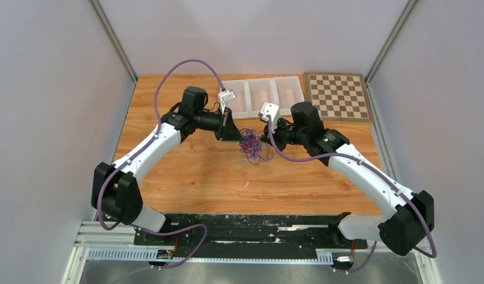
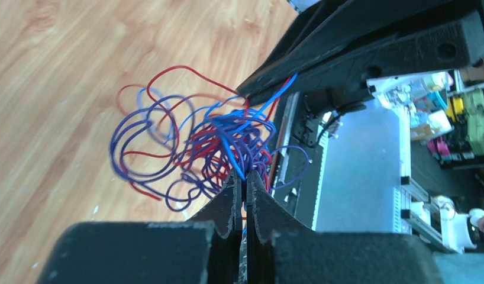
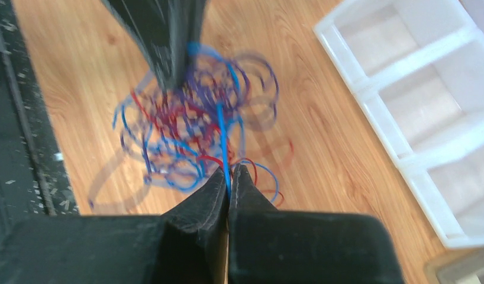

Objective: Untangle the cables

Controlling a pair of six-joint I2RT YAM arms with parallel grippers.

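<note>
Cables (image 2: 228,136) tight between left fingers (image 2: 229,201) and between right fingers (image 3: 213,190), strands blurred, untraceable.

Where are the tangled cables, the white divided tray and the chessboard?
tangled cables (image 1: 251,145), top view, middle of the bundle.
white divided tray (image 1: 274,93), top view, a divider wall.
chessboard (image 1: 338,96), top view, centre of the board.
</note>
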